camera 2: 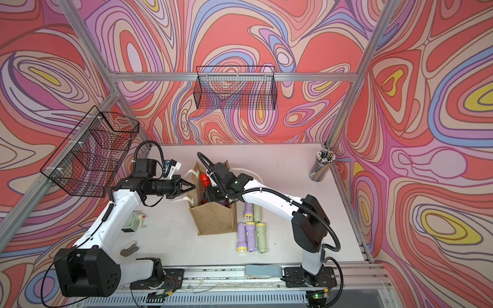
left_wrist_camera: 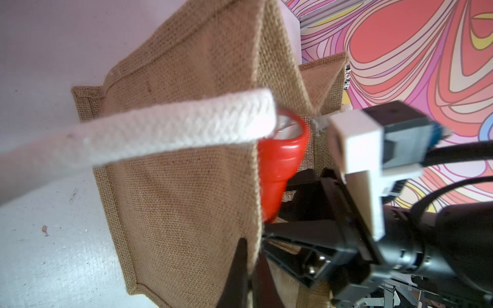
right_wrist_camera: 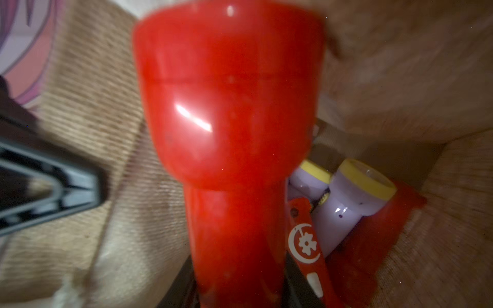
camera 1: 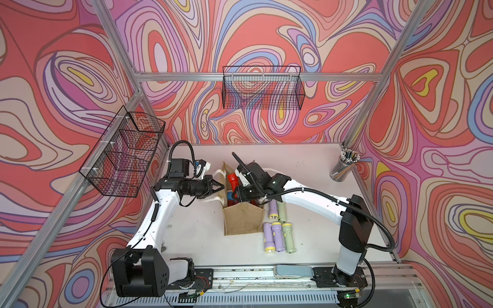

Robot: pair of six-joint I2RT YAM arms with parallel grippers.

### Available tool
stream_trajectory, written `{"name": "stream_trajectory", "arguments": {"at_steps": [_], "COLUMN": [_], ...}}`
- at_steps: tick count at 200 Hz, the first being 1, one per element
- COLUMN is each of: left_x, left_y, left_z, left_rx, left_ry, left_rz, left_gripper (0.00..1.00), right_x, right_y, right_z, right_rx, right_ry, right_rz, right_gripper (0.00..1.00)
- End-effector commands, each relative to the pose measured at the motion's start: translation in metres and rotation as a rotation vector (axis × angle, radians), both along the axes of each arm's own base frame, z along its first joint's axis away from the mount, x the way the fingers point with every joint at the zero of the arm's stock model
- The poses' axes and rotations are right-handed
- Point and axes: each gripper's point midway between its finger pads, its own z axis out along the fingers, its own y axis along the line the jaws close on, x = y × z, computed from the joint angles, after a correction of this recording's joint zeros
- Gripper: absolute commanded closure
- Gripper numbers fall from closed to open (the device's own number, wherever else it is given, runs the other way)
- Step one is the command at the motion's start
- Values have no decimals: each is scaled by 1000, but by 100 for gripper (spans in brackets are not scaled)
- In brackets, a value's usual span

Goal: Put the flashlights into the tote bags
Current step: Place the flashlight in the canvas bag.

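The right end effector [right_wrist_camera: 237,293] grips the red flashlight [camera 1: 232,181] inside the jute tote bag [camera 1: 244,221]; the left end effector [camera 1: 219,186], closed, seemingly pinches its rim. Slack fabric could snag the descent.

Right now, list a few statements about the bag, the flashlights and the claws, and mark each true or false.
1. The left claw is shut on the tote bag's side wall. True.
2. The right claw holds a pale green flashlight. False: it grips a red flashlight in the bag's mouth.
3. Five flashlights lie on the table beside the bag. True.
4. The bag holds nothing else. False: lilac flashlights with yellow heads lie inside it.
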Motion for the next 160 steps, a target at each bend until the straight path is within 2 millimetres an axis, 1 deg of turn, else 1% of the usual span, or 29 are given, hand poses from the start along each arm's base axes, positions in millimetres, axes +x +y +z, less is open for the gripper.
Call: {"name": "stream_trajectory", "arguments": {"at_steps": [1,23,35,47,60,101,122,138,151,160], "left_x": [-2,-2,-2,-2,-2,-2,-2,-1,-2,-1], "left_y": [-1,-1,-1,-1,-1,-1,-1,-1,-1,-1], "left_z": [4,4,4,4,5,5,5,5,4,4], "left_rx": [-2,-2,-2,-3,-4,-4,-4,-3,-3,-3], "left_ry": [-28,-29,-27,-27,-28,-25,-28,-27,-26,-23], "left_rz": [-9,-8,-9,-8,-9,-9,-10,-9,-10,-9], "left_gripper": [98,97,97,97,98,98,98,97,98,98], "right_x": [-11,-12,-10,-7,-4,-4,-5,-4,-3,-3], "right_y": [0,-12,-26,-39,-48,-51,-57,-60,-61,-61], "right_z": [-12,-33,-46,-55,-63,-81,-92,-94,-93,-91], "right_rx": [-14,-103,-193,-265,-315,-364,-413,-436,-436,-433], "right_ry": [47,78,87,88,94,121,134,133,129,126], "right_rz": [23,0,-40,-87,-123,-138,-144,-149,-152,-153], "right_gripper": [82,81,82,82,82,82,81,80,78,72]}}
